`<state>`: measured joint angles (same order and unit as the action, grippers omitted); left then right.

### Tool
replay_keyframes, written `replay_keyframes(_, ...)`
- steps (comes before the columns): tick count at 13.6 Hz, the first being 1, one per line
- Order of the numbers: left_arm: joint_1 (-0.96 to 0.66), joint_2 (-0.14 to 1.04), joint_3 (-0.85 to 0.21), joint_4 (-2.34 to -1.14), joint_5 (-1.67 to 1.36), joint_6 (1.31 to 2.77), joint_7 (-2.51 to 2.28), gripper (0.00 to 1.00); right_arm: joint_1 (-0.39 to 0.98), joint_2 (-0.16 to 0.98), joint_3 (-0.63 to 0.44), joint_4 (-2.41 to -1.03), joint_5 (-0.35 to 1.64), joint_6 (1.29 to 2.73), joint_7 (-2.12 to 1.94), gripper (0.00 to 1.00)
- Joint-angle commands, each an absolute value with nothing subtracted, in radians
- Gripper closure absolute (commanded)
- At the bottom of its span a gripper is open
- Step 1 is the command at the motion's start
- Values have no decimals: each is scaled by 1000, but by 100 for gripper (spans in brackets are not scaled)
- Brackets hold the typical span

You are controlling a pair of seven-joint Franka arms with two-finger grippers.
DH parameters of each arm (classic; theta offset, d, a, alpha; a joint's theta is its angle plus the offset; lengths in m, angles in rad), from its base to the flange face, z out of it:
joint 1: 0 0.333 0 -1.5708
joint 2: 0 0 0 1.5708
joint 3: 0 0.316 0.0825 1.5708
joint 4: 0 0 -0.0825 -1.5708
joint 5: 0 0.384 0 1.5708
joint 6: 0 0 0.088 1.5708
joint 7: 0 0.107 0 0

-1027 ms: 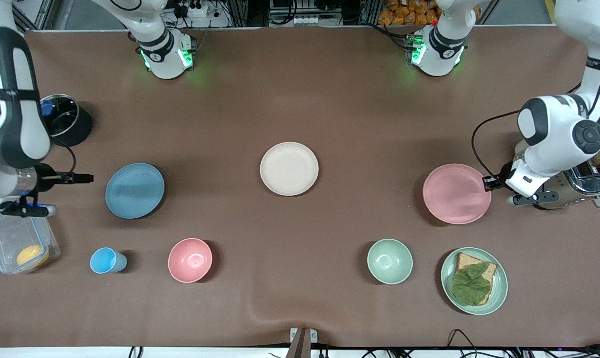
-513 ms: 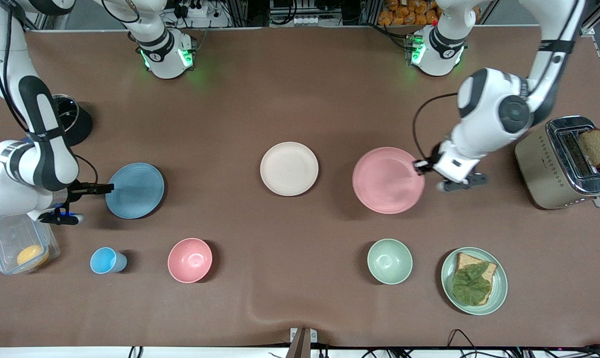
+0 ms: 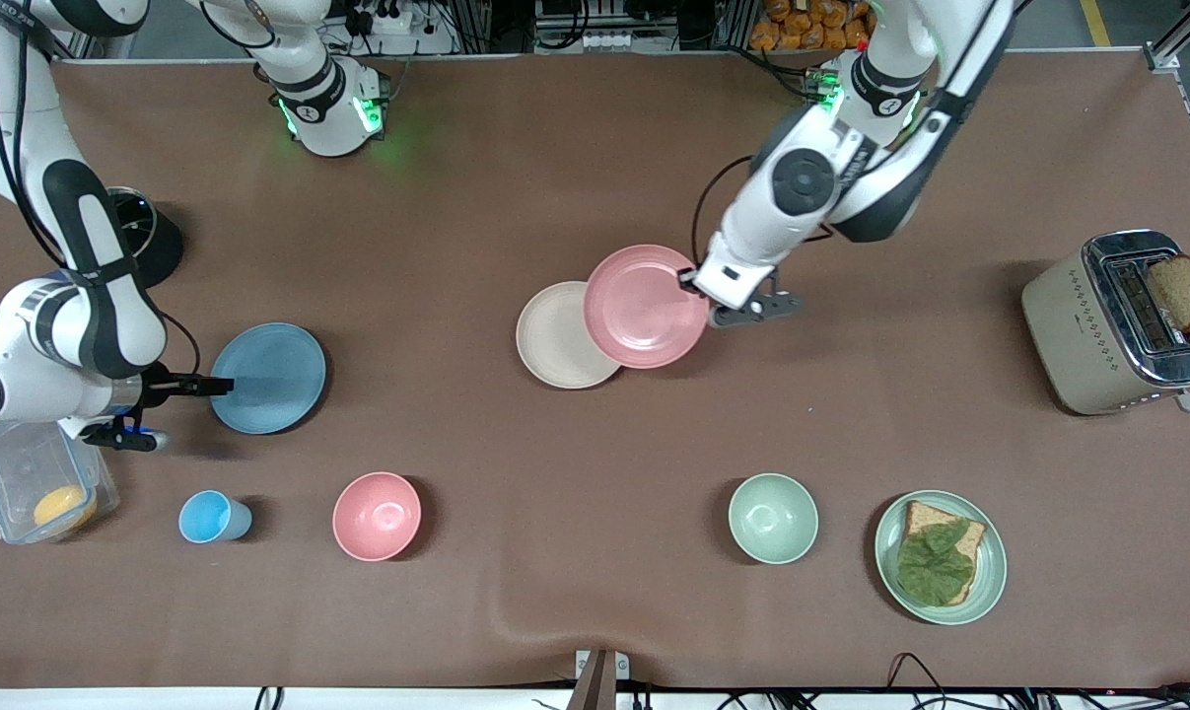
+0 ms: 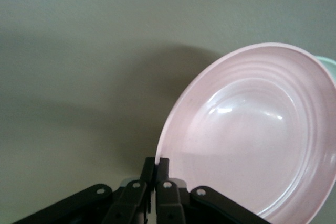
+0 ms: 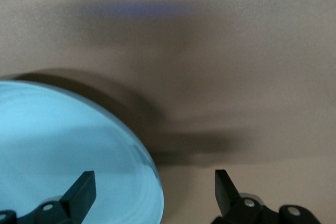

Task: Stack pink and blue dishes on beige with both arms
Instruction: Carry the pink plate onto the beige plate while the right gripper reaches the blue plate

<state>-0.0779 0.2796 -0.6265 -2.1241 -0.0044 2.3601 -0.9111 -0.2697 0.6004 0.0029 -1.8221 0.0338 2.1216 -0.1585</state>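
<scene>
Table (image 3: 595, 148) bearing beige plate (image 3: 552, 347) at centre. Pink plate (image 3: 644, 307) held aloft, overlapping the beige plate's edge toward the left arm's end, so not yet centred over it. Blue plate (image 3: 271, 379) flat on the table toward the right arm's end. Left gripper (image 3: 695, 280) pinched on the pink rim. Right gripper (image 3: 218, 386) spread wide, apparently straddling the blue rim.
</scene>
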Motion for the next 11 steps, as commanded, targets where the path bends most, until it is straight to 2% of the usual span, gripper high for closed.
replay_keyframes(1,-132,356,-621,-2112,96,2446,-1029,100,-282,515,18,-1983,44,2259,-147,0)
replay_keyframes(4,-143,405,-621,-2100,117,2519,-1068,100,-285,515,20,-1991,44,2267,-146,0)
replay_keyframes(5,-152,414,-621,-2099,117,2540,-1068,100,-287,515,20,-1993,44,2261,-144,65)
replay_keyframes(6,-161,437,-621,-2095,118,2569,-1068,100,-285,515,21,-1991,46,2235,-143,100)
replay_keyframes(11,-219,520,-591,-2030,132,2597,-1075,100,-284,506,21,-1988,46,2209,-144,100)
